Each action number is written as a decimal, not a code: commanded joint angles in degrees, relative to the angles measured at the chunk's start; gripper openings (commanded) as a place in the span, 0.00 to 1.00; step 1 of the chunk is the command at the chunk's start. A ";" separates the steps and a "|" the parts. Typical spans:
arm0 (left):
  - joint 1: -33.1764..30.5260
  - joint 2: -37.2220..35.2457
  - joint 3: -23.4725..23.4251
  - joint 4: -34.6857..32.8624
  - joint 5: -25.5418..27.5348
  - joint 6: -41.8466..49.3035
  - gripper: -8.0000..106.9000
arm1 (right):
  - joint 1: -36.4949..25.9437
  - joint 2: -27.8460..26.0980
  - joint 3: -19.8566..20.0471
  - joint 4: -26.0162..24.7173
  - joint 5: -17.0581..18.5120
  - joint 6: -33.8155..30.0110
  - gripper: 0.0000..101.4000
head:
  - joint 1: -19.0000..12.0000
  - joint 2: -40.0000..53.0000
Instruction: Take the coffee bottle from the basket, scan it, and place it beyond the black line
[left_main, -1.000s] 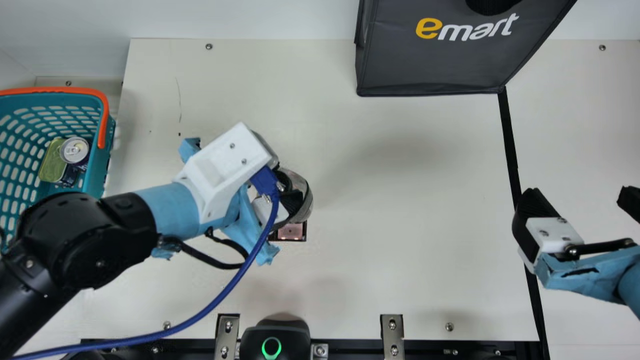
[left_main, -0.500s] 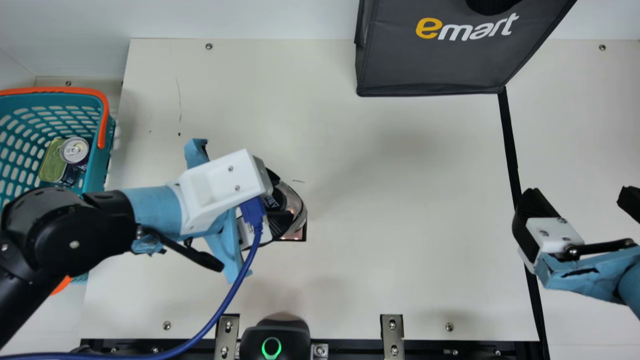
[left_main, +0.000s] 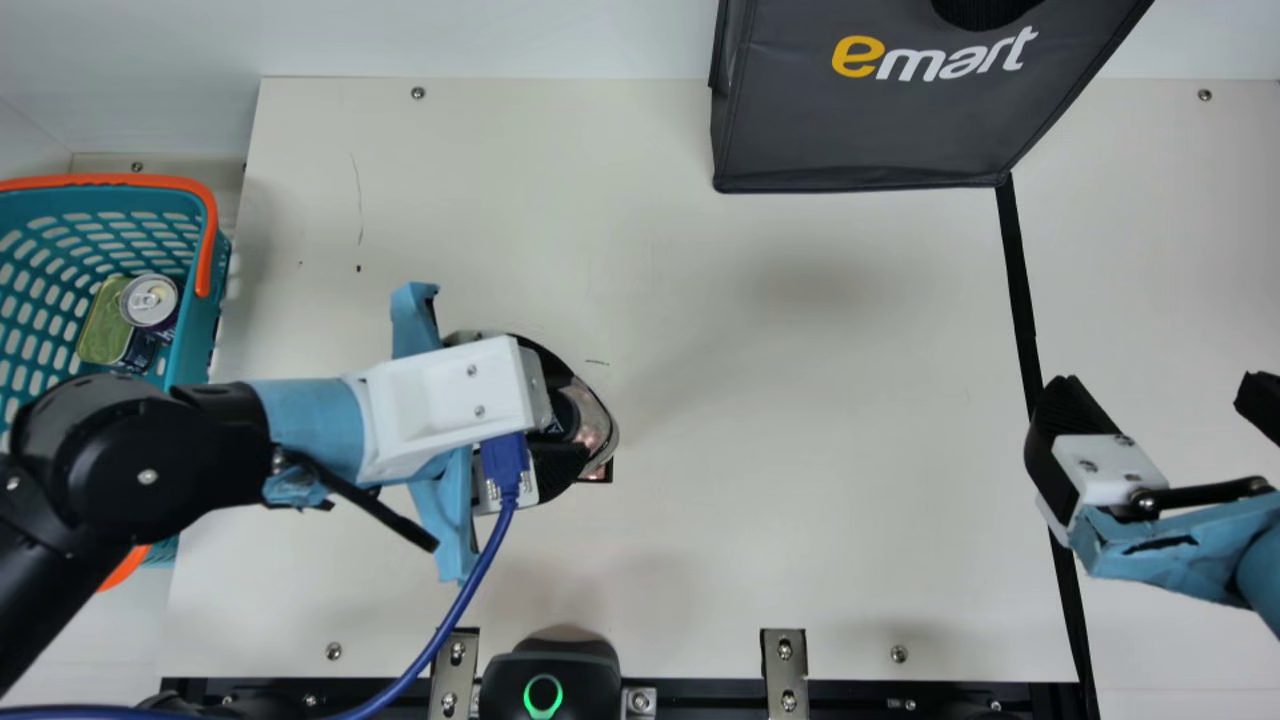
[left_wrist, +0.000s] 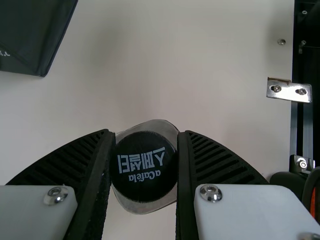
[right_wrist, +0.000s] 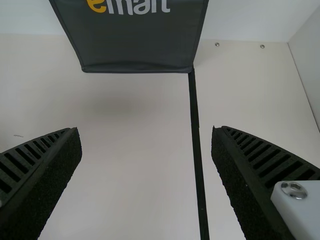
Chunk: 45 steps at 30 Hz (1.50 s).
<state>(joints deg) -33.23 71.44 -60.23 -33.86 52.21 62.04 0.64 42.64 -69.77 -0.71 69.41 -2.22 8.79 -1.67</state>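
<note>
Moved the left gripper (left_main: 577, 413) and the coffee bottle (left_main: 598, 425) a little toward the near edge since half a second ago, and turned them a bit too. Kept the basket (left_main: 222, 270), the bag (left_main: 850, 130) and the right gripper (left_main: 1155, 390) in the same spots.

Holding the bottle tight in the left gripper, with one black finger pressed on each side, as seen in the left wrist view. Turned the round black cap (left_wrist: 144, 167) to face that camera, with white letters on it. Got the bottle above the table (left_main: 800, 450), near a small dark-edged square (left_main: 600, 474), on the basket's side of the black line (left_main: 1022, 300) and well apart from that line. Can't tell about any touch between bottle and table.

Spread wide, the fingers of the right gripper, with only air between them. Got it over the black line, near the table's right part.

At the left, blue-green basket with an orange handle (left_main: 207, 240), and in it a can (left_main: 149, 300) next to a green-topped tin (left_main: 106, 325). At the far side, big dark bag by the black line's far end. At the near edge, black thing with a green ring (left_main: 543, 695), between two metal plates (left_main: 455, 660). Down from the left gripper, long blue cord (left_main: 470, 590).
</note>
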 joint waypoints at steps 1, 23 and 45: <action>-0.04 0.19 -0.08 -0.28 0.18 0.97 0.16 | 0.00 0.00 0.00 0.00 0.00 0.00 0.90 | -0.87 0.09; 9.37 5.13 -1.95 -8.34 9.15 16.00 0.16 | 0.00 0.00 0.00 0.00 0.00 0.00 0.90 | -0.87 0.09; 13.39 6.76 1.16 -10.32 13.10 23.98 0.16 | 0.00 0.00 0.00 0.00 0.06 0.00 0.90 | -0.87 0.09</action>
<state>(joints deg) -19.63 78.10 -59.11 -44.14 65.35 85.91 0.64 42.64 -69.77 -0.71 69.47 -2.22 8.88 -1.67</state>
